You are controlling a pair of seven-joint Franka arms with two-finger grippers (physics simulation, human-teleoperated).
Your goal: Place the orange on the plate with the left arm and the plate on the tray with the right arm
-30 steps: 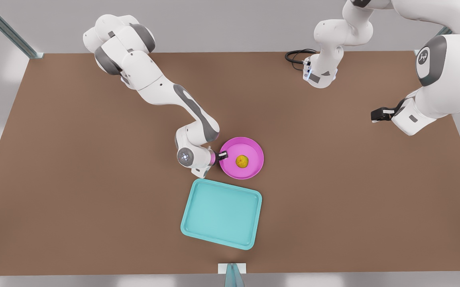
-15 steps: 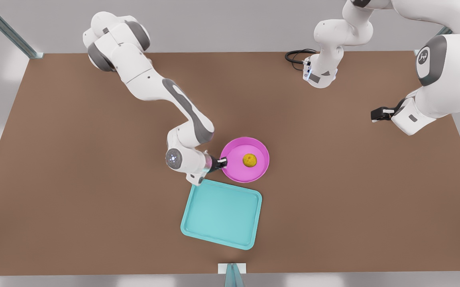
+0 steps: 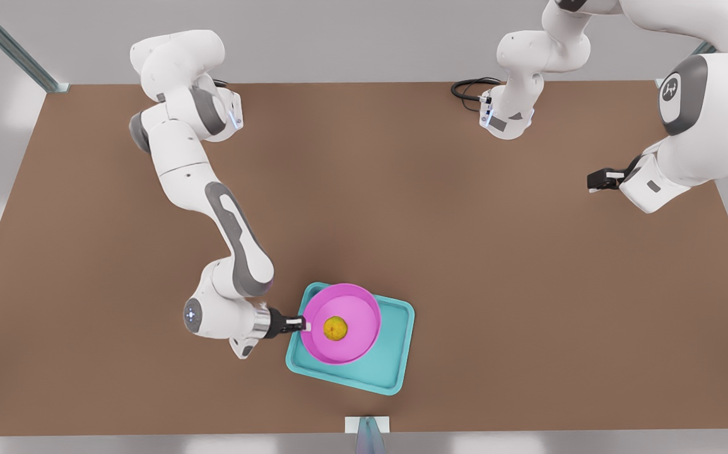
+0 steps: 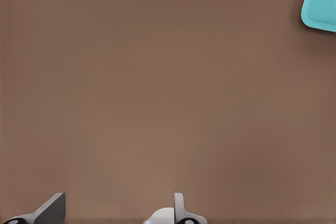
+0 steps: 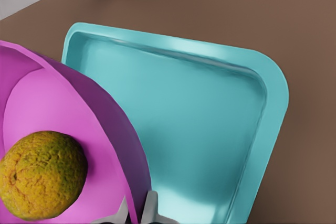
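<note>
The magenta-pink plate hangs over the turquoise tray, covering the part nearer the front view's left. My right gripper is shut on the plate's rim on that side. The mottled yellow-orange orange rests in the plate's middle. In the right wrist view, the gripper pinches the plate edge, the orange sits close by, and the tray lies beneath. Whether plate and tray touch I cannot tell. My left gripper waits open above the table at the front view's right, its fingers wide apart.
A black cable lies by the arm base at the table's far edge. A small white and teal fixture stands at the near edge, just past the tray. A tray corner is visible in the left wrist view.
My right gripper has carried the plate with the orange from the table behind the tray to over the tray, toward the near edge. The left arm has not moved.
</note>
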